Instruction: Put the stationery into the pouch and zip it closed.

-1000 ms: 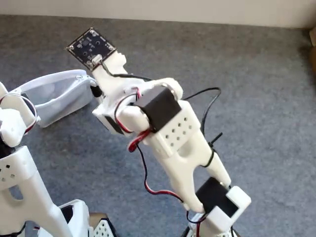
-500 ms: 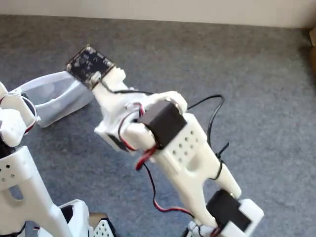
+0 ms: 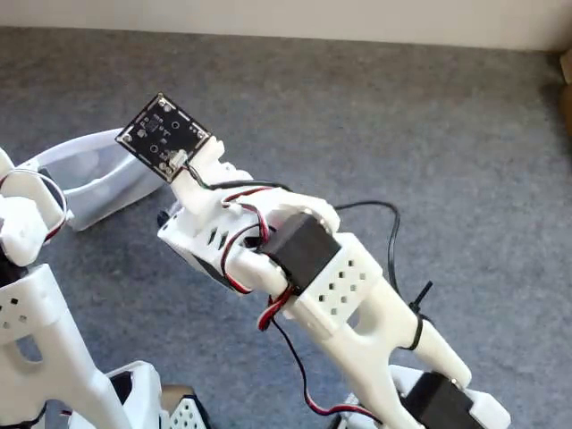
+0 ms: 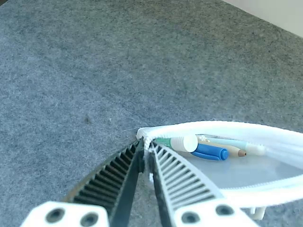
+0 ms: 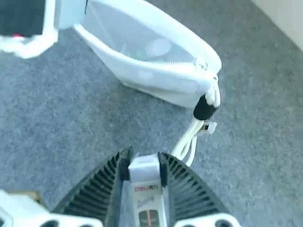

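Pouch (image 4: 246, 172) rim pinched by left fingers (image 4: 111, 178); white item (image 5: 144, 189) between right fingers (image 5: 188, 191).

A grey, felt-like surface (image 3: 429, 125) fills the scene, its nap fine and even, running back to a pale wall (image 3: 357, 18) along the far edge. One thing lies directly on it: a translucent white pouch (image 3: 98, 174), set towards the left side in the high view, resting on its side with its zipped mouth gaping open. From one end of the pouch a white looped cord (image 5: 189, 137) trails down onto the grey nap, threaded through a black bead (image 5: 204, 109) that sits just against the pouch's corner. The opposite corner may be lifted slightly off the surface; the left wrist view does not settle it.
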